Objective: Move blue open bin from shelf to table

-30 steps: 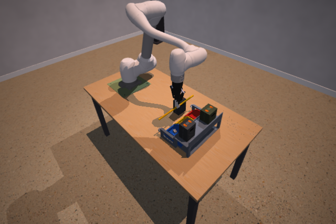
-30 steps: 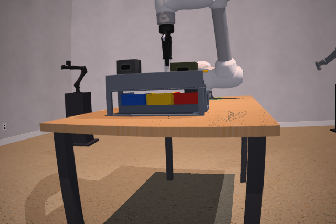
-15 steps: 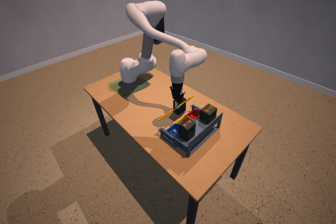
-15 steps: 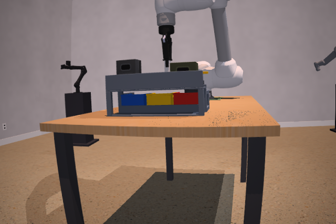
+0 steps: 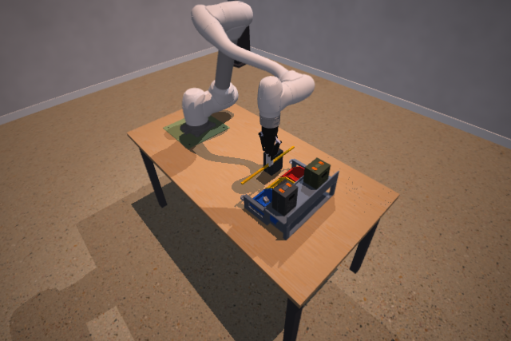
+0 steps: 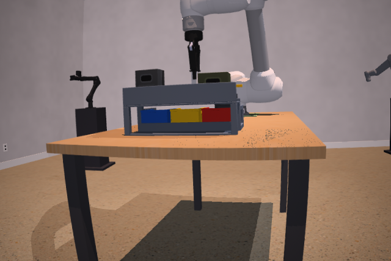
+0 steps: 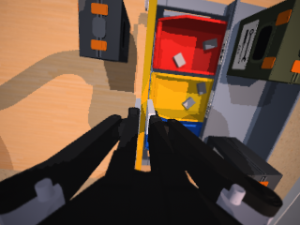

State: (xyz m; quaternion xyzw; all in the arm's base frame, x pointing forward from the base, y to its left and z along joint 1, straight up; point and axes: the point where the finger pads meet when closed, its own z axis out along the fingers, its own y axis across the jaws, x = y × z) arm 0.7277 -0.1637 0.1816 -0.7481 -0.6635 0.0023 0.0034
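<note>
With the shelf (image 5: 309, 209) (image 6: 179, 94) (image 7: 234, 23) as landmark: 1 blue bin (image 5: 260, 196) (image 6: 155, 116) (image 7: 193, 127) sits in it, beside 1 yellow bin (image 5: 275, 183) (image 6: 185, 115) (image 7: 171, 91), then 1 red bin (image 5: 295, 173) (image 6: 216, 114) (image 7: 185, 39); 2 cases, 1 dark gray (image 5: 284, 198) (image 6: 149, 77) (image 7: 244, 159) and 1 green (image 5: 317, 173) (image 6: 214, 77) (image 7: 267, 42), stand on top. Above its front side, 1 gripper (image 5: 270, 160) (image 6: 193, 80) (image 7: 143, 106) pinches 1 yellow bar (image 5: 251, 176) (image 6: 239, 85) (image 7: 149, 42).

From here I have my arm (image 5: 247, 54) (image 6: 220, 0) arched over the desk, wrist (image 5: 270, 101) (image 6: 193, 22) pointing down, jaws closed on the thin yellow bar.
</note>
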